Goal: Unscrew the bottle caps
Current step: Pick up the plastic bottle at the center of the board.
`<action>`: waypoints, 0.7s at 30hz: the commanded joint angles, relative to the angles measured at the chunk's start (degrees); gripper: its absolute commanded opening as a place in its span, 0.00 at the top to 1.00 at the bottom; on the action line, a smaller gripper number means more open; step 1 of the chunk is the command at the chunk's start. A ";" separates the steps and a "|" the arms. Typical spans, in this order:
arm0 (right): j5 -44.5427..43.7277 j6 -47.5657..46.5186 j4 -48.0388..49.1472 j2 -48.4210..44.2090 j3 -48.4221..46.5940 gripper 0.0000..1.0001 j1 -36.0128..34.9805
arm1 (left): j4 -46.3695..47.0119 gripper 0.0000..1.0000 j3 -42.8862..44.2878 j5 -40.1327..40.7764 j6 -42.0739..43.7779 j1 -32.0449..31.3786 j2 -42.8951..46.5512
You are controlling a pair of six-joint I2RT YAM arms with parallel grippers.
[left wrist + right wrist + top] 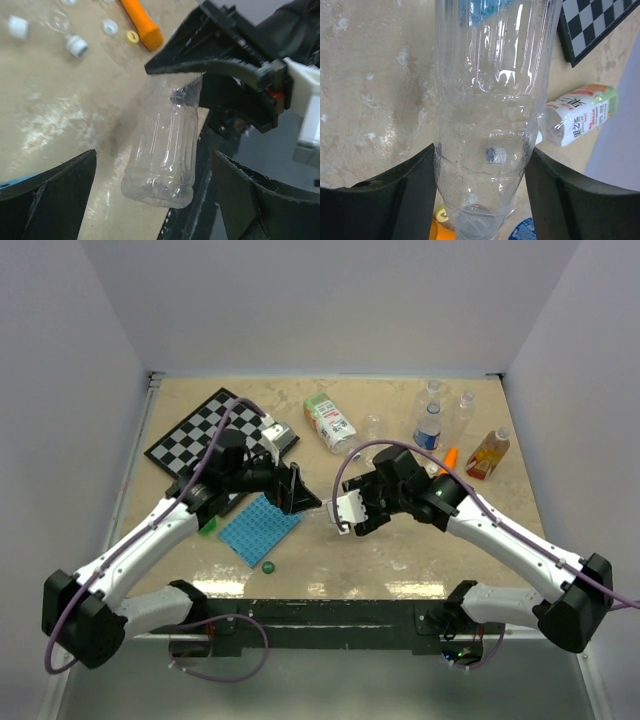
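The clear bottle (485,125) is pinched across its body by the right claw (480,152) over the desk (400,560); the left claw (154,155) is spread wide beside it. Its cap is hidden; loose caps (77,46) lie upper left. The thin wall could be crushed, or spun in the grip, by twisting.

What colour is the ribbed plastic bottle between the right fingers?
Clear and colourless; the ribbed plastic bottle shows best in the right wrist view.
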State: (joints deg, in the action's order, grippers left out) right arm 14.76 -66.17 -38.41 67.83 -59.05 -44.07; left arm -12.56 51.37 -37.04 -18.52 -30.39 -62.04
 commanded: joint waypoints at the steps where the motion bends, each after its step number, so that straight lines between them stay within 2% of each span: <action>1: 2.28 -6.86 -0.44 -1.56 -1.42 0.98 -1.19 | 1.83 0.00 1.27 -15.42 -1.78 0.07 -4.66; 7: -0.61 -6.60 2.81 -2.09 -0.54 0.97 -4.70 | -0.36 0.02 4.87 -17.46 1.20 -5.10 -13.18; 11: -2.46 -6.60 4.49 -2.71 -0.37 0.97 -5.85 | -3.88 0.09 6.89 -17.37 4.28 -8.98 -18.28; 13: -3.25 -6.78 5.10 -3.32 0.16 0.97 -6.20 | -4.14 0.19 7.33 -16.93 4.55 -9.60 -20.04; 14: -3.51 -6.86 5.19 -3.58 0.51 0.97 -6.29 | -4.58 0.31 7.68 -17.19 4.64 -9.60 -20.74; 16: -3.78 -6.69 5.63 -4.20 1.47 0.97 -6.37 | -5.46 0.44 8.56 -16.93 5.34 -9.69 -21.72; 18: -3.60 -6.52 5.89 -4.81 2.18 0.96 -6.37 | -5.64 0.61 8.83 -15.88 5.43 -9.60 -22.16; 21: -2.81 -4.50 6.77 -6.22 2.97 0.86 -6.37 | -6.07 0.84 9.18 -15.52 6.65 -9.60 -22.60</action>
State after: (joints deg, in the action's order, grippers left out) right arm 11.84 -72.84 -38.30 64.84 -56.16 -50.46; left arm -17.34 58.06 -51.83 -14.17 -39.53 -84.09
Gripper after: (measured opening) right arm 0.651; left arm 0.384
